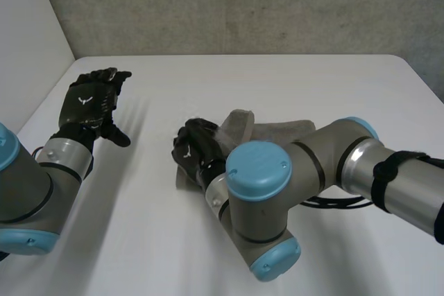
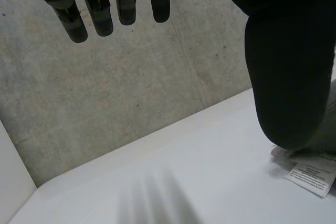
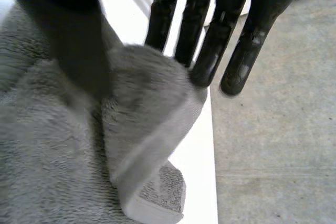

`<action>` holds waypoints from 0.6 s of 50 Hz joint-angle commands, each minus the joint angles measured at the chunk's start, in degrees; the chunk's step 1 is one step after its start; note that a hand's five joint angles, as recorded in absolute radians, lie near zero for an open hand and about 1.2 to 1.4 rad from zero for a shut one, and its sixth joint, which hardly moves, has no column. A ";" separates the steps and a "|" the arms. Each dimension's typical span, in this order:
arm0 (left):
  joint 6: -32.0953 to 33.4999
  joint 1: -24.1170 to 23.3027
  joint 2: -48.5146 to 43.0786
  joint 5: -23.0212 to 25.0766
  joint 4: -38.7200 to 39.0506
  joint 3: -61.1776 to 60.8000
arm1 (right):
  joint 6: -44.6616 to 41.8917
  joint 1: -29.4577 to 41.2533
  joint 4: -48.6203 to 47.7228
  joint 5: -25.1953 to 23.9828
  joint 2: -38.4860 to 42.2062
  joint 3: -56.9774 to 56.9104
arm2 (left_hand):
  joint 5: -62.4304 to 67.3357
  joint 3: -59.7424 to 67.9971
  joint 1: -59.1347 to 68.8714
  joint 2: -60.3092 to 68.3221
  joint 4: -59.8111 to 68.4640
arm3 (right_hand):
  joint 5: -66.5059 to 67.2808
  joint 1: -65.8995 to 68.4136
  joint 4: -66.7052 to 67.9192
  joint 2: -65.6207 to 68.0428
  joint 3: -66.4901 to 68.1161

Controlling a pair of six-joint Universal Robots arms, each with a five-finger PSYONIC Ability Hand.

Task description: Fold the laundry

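Pinching a raised fold of the soft grey terry towel (image 3: pixel 47 171) between its thumb and straight fingers (image 3: pixel 212 45), the robot's black right hand (image 1: pixel 198 147) sits at the towel's edge nearest the other hand. The towel lies rumpled near the middle of the white table (image 1: pixel 277 81), partly behind the grey right arm (image 1: pixel 260 192). Well apart from the towel, the black left hand (image 1: pixel 90 102) hovers with fingers straight and slightly spread, thumb apart, holding nothing. A white sewn-in label (image 2: pixel 311 177) shows on the towel's edge.
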 commanded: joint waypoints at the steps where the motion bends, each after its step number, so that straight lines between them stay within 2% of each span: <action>1: 0.01 -0.09 -0.30 0.00 0.00 -0.07 | 5.84 -1.05 0.16 0.56 -7.03 3.90 | -1.86 0.36 0.04 0.50 0.51 | -33.00 -32.39 -34.33 -32.53 -34.35; 3: 0.10 -0.18 -0.30 0.00 0.09 -0.51 | 15.39 -4.98 0.08 0.47 -13.44 8.46 | -1.86 0.36 0.04 0.50 0.51 | -33.00 -32.39 -34.33 -32.53 -34.35; 4: 0.10 -0.18 -0.30 0.00 0.27 -0.51 | 15.44 -5.00 0.08 0.47 -13.47 8.48 | -1.86 0.36 0.04 0.50 0.51 | -33.00 -32.39 -34.33 -32.53 -34.35; 6: 0.10 -0.27 -0.30 0.00 0.53 -0.60 | 25.07 -10.60 0.34 0.47 -18.98 13.73 | -1.86 0.36 0.04 0.50 0.51 | -33.00 -32.39 -34.33 -32.53 -34.35; 9: 0.10 -0.36 -0.30 0.00 1.41 -0.86 | 28.80 -12.91 0.60 0.38 -20.85 16.39 | -1.86 0.36 0.04 0.50 0.51 | -33.00 -32.39 -34.33 -32.53 -34.35; 11: 0.10 -0.44 -0.39 0.00 1.76 -1.04 | 34.58 -17.29 2.00 -0.14 -23.74 22.08 | -1.86 0.36 0.04 0.50 0.51 | -33.00 -32.39 -34.33 -32.53 -34.35; 17: 0.19 -0.62 -0.74 0.00 2.64 -1.39 | 35.92 -24.69 4.65 -2.43 -24.46 29.23 | -1.86 0.36 0.04 0.50 0.51 | -33.00 -32.39 -34.33 -32.53 -34.35; 19: 0.19 -0.71 -0.83 0.00 2.64 -1.39 | 36.10 -28.37 4.56 -6.54 -23.76 32.99 | -1.86 0.36 0.04 0.50 0.51 | -33.00 -32.39 -34.33 -32.53 -34.35; 20: 0.19 -0.71 -0.83 0.00 2.64 -1.48 | 36.10 -28.38 4.56 -6.56 -23.75 33.00 | -1.86 0.36 0.04 0.50 0.51 | -33.00 -32.39 -34.33 -32.53 -34.35; 22: 0.19 -0.80 -1.00 0.00 2.64 -1.48 | 36.54 -30.66 4.47 -10.59 -22.01 34.93 | -1.86 0.36 0.04 0.50 0.51 | -26.56 -25.95 -27.89 -26.09 -27.91; 26: 0.19 -0.97 -1.27 0.09 2.64 -1.39 | 36.63 -31.54 4.21 -11.75 -20.86 35.03 | -1.86 0.36 0.04 0.50 0.51 | -21.83 -21.22 -23.16 -21.36 -23.18; 30: -0.08 -3.16 -1.18 1.14 1.86 0.36 | 37.41 -31.64 2.45 -11.31 -21.99 35.11 | -0.81 1.41 1.09 1.55 1.57 | -19.46 -18.85 -20.79 -18.99 -20.81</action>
